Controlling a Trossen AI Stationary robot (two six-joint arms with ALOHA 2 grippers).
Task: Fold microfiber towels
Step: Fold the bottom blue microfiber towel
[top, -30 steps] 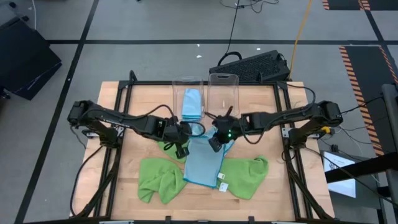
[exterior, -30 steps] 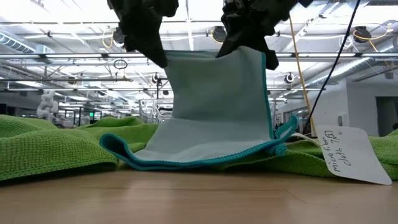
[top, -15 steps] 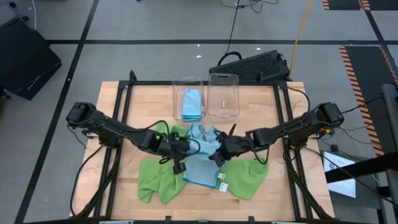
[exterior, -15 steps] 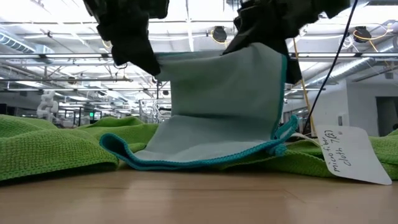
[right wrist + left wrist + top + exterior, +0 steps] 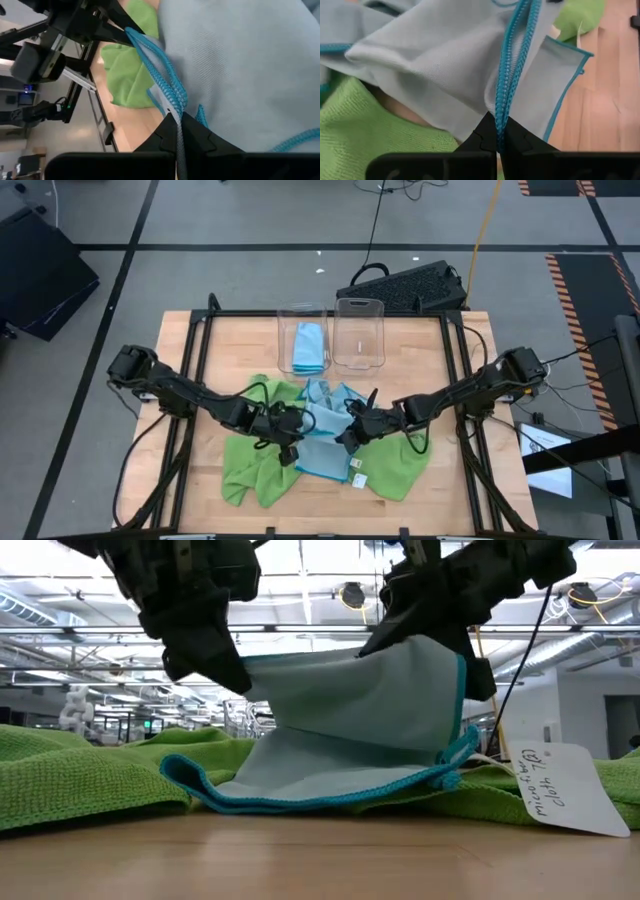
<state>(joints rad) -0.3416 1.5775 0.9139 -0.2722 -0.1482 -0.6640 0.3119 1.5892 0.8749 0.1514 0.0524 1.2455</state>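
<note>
Trouble could come if the thin edge slips out of a pinch, for only the trim is held; then the fold would fall crooked. The left gripper point(image 5: 287, 442) is shut tight on one corner of the blue towel point(image 5: 325, 442). The right gripper point(image 5: 349, 436) is shut tight on the other corner. The towel is held up between them, its low half lying on the green towels point(image 5: 255, 470) on the table point(image 5: 225, 345).
</note>
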